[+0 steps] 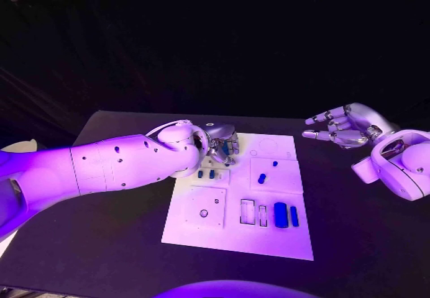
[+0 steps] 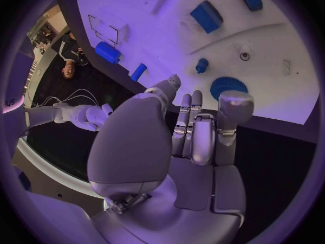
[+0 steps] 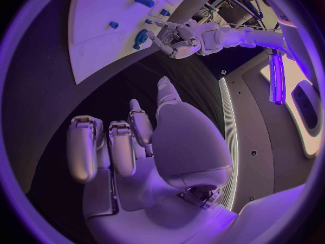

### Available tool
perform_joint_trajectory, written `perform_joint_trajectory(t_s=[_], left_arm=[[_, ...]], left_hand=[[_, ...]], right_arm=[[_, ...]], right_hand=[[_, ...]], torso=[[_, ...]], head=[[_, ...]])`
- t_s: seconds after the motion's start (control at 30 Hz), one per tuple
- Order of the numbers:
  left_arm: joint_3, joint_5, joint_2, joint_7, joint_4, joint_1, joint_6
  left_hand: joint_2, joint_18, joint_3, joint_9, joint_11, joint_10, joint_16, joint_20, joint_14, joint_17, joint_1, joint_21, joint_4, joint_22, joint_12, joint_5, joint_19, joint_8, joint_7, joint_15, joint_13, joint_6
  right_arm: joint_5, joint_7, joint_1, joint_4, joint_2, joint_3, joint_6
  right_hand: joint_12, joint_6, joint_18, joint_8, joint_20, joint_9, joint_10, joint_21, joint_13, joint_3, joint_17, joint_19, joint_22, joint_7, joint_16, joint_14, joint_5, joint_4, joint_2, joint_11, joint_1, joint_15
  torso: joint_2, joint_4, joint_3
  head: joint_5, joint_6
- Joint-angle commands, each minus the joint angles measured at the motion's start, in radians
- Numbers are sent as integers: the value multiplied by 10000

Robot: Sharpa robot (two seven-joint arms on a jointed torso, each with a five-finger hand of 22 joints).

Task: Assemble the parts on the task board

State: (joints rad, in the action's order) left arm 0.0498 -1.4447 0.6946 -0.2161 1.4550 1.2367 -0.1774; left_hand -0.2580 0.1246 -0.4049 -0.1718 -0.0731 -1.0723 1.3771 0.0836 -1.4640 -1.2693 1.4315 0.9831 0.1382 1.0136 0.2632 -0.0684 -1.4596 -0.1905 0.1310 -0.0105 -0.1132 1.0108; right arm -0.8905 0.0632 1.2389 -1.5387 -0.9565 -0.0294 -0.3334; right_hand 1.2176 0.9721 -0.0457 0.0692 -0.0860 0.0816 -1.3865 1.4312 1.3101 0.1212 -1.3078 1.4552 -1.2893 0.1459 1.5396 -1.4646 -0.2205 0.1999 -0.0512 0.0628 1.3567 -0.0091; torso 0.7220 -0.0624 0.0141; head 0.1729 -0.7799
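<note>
The white task board (image 1: 235, 237) lies in the middle of the table. My left hand (image 1: 219, 144) hangs over its far left corner, fingers pointing down at a blue gear (image 2: 227, 85) that lies just past the fingertips (image 2: 195, 100); nothing sits in the hand. Two small blue pegs (image 1: 206, 174) stand just near of it. A short blue piece (image 1: 261, 179) lies mid-board, and two long blue bars (image 1: 286, 215) lie at the near right. My right hand (image 1: 345, 127) hovers off the board's far right corner, fingers half curled and apart, holding nothing.
The black table (image 1: 107, 236) has bare room left, right and near of the board. Open rectangular recesses (image 1: 249, 211) and a square plate with a hole (image 1: 204, 213) take up the board's near half. In the right wrist view the left hand (image 3: 183, 40) shows beside the gear (image 3: 141, 37).
</note>
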Motion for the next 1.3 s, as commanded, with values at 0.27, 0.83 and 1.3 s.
perform_joint_trajectory(t_s=[0.27, 0.83, 1.3], left_arm=[[-4, -525, -171, -580, -278, -104, 961], [-12, -636, -385, -601, -562, -275, 1048], [-15, -654, -408, -637, -552, -290, 1159]], left_hand=[[85, -139, 148, 147, 3, -182, -171, -50, -424, 401, -35, 427, 10, 392, -222, -79, -246, 170, 6, -53, 166, 144], [309, -171, -298, 331, 48, -610, -88, -85, -456, 454, 270, 671, -118, 646, -475, -128, -284, 328, -24, -93, 381, 456], [569, -212, -1045, 430, 196, -1371, 59, -184, -475, 395, 502, 959, -457, 964, -652, -113, -283, 362, -112, -215, 392, 1004]], right_arm=[[-68, 48, -8, -7, 19, 0, 109], [-70, 57, -19, 0, 33, 0, 122], [-70, 66, -22, 5, 41, 0, 134]], right_hand=[[-43, 74, -137, -6, -6, 17, 29, -46, 7, 63, -2091, -36, 2, 9, -53, -927, -32, 5, 71, -31, -70, -69], [-43, 74, -137, -6, -6, 17, 29, -46, 7, 63, -2091, -36, 2, 9, -53, -927, -32, 5, 71, -31, -70, -69], [-25, 80, -136, -3, -5, 18, 20, -44, 18, 66, -2095, -33, -4, 7, -51, -928, -47, 5, 93, -33, -58, -70]], torso=[[-3, 13, -10], [-11, 20, 5], [-10, 19, -1]], head=[[-25, -50], [-41, -88], [-25, -111]])
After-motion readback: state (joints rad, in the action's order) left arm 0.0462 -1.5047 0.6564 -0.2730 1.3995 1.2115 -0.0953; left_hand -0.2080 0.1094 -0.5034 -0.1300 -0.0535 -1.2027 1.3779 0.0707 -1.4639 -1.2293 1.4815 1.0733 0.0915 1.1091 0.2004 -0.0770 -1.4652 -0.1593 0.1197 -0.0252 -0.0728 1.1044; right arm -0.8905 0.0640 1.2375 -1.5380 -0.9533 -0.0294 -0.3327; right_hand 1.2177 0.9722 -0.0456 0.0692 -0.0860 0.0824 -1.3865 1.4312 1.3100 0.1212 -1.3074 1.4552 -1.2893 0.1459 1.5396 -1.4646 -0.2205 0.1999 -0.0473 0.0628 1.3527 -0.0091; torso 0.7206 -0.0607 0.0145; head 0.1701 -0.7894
